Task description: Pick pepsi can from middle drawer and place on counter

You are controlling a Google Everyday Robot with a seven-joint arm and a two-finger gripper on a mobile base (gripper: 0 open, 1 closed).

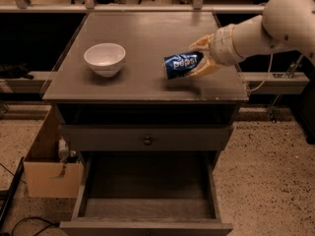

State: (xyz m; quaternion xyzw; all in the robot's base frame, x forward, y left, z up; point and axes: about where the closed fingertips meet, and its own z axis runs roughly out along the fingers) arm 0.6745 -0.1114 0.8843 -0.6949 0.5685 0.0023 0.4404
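Pepsi can (183, 64) on its side at centre right of the frame, over the right half of the bench (147, 28); long axis running roughly left to right, right end raised slightly, silver end toward the left, white lettering inverted. Contact between the can's lower left edge and the bench surface not discernible. Gripper (192, 60) entering from the right on a pale arm (266, 28), jaws closed on the can's right portion, one tan finger (201, 42) above the can and one below. White bowl (104, 58) upright on the left half of the bench, well apart from the can, interior plain white. Below the bench top, a dark open recess, then a closed grey drawer front (147, 137) with a small round knob (146, 140). Middle drawer (147, 186) pulled out toward the bottom of the frame, only its flat grey bottom panel and low side walls on show. Cardboard box (49, 176) on the speckled floor at lower left, just beside the cabinet, small indistinct items at its right inner edge.
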